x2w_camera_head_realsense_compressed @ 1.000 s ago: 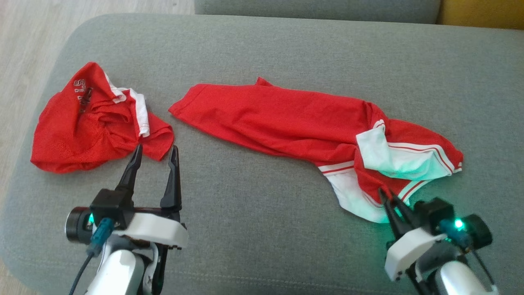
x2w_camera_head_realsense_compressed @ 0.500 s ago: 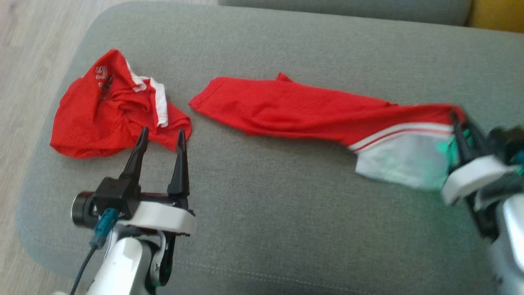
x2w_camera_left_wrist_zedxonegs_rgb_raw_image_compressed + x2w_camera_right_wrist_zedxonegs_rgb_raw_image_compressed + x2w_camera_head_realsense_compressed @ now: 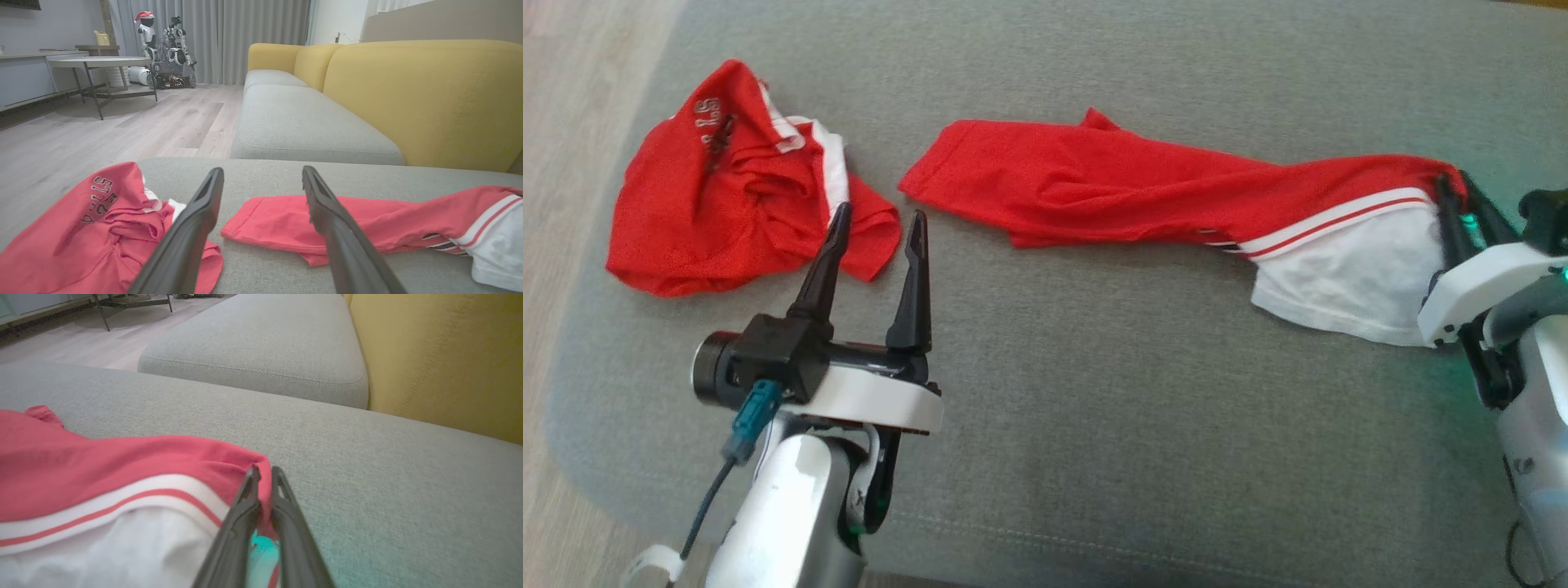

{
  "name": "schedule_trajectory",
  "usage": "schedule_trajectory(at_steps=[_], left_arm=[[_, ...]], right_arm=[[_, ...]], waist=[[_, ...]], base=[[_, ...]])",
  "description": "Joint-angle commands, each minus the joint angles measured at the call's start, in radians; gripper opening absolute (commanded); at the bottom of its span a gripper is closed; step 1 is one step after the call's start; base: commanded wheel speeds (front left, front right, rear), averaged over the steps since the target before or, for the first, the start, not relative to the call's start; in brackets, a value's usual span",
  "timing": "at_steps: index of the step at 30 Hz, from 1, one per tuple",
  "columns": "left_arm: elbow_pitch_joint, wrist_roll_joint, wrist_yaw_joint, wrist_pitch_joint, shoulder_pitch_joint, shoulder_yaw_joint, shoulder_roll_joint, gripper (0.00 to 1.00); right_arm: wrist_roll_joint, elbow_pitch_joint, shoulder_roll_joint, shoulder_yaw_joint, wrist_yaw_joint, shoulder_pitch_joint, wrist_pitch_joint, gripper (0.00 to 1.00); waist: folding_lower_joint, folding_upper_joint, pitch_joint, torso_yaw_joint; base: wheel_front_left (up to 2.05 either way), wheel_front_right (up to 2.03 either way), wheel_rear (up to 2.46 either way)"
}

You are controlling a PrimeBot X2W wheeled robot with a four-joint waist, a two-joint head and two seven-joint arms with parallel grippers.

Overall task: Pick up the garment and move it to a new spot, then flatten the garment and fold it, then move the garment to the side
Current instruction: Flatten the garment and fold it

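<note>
Cloth at one corner of the garment [image 3: 1143, 192] is clamped in the right gripper [image 3: 1454, 180]; the left gripper [image 3: 882, 214] hangs spread apart. A low, steady pull should flatten it without slipping.

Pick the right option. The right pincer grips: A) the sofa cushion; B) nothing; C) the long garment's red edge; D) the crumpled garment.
C: the right wrist view shows the right pincer closed on red cloth of the long garment.

Elongated red-white garment [image 3: 1143, 188] on sofa cushion [image 3: 1094, 408]
</note>
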Motion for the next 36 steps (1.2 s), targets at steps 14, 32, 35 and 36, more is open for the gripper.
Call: schedule_trajectory(at_steps=[14, 32, 35, 36], left_arm=[[-0.019, 0.033, -0.007, -0.006, 0.029, 0.107, 0.024, 1.0], [0.019, 0.025, 0.002, -0.005, 0.145, 0.146, 0.067, 1.0], [0.022, 0.022, 0.003, -0.003, 0.154, 0.148, 0.072, 1.0], [0.022, 0.02, 0.003, -0.002, 0.158, 0.148, 0.074, 1.0]], right_arm=[[-0.001, -0.295, 0.066, -0.024, -0.001, 0.147, -0.152, 1.0], [-0.1, -0.806, 0.244, -0.074, -0.001, 0.569, 0.01, 1.0], [-0.099, -0.818, 0.251, -0.074, -0.001, 0.582, 0.016, 1.0], [-0.1, -0.822, 0.253, -0.074, -0.001, 0.587, 0.018, 1.0]], waist=[[0.0, 0.0, -0.064, -0.136], [0.0, 0.0, -0.159, -0.228], [0.0, 0.0, -0.163, -0.23], [0.0, 0.0, -0.165, -0.232]], base=[[0.0, 0.0, 0.0], [0.0, 0.0, 0.0], [0.0, 0.0, 0.0], [0.0, 0.0, 0.0]])
